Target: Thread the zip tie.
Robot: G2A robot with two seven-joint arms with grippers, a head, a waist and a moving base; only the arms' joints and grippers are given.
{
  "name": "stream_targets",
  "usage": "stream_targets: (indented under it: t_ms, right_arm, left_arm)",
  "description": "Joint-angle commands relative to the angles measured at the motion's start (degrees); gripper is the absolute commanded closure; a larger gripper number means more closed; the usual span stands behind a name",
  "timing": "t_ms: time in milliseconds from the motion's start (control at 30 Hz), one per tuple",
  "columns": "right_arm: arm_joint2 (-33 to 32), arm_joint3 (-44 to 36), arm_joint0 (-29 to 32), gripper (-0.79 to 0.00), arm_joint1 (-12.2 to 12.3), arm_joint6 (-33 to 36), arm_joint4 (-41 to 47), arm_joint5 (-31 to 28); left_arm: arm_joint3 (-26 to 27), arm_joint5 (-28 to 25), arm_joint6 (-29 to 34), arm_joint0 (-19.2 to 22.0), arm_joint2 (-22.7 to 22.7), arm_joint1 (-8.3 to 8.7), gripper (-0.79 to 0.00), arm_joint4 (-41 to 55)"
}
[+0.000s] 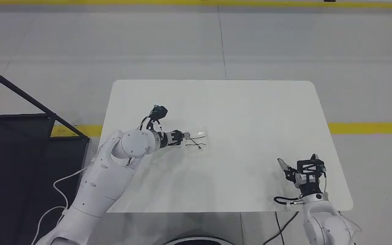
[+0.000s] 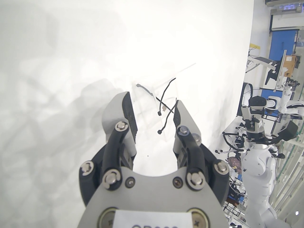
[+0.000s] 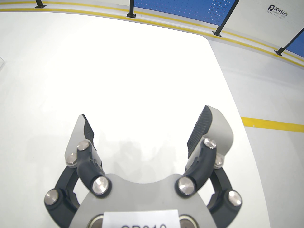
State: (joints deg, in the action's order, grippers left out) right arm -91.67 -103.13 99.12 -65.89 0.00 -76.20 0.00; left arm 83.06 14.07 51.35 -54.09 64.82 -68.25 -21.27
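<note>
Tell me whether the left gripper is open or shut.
Open. The left gripper has its fingers partly apart and clamps nothing; the black zip ties lie loose just ahead of it.

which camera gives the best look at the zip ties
The left wrist view: the black zip ties lie crossed just ahead of the open left gripper, each strand distinct. The top view shows them as thin dark lines off that gripper's tip. The right wrist view faces the table's other end.
</note>
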Motion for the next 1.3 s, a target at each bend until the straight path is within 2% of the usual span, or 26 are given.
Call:
stream_targets:
  t_ms: [0,1033,1267]
  right_arm:
    - [0.00,0.00,0.00,-0.785,0.00,0.00,0.00,0.00]
    - [0.00,0.00,0.00,-0.785,0.00,0.00,0.00,0.00]
    - [0.00,0.00,0.00,-0.785,0.00,0.00,0.00,0.00]
  left_arm:
    - [-0.11,0.11,-0.02,0.13,-0.20,-0.04,-0.419,0.12]
    - [-0.94,0.25,0.62,1.31,-1.75,-0.17,-0.305,0.47]
    - [-1.03,0.22,0.91,1.48,-1.94,-0.17,-0.234,0.65]
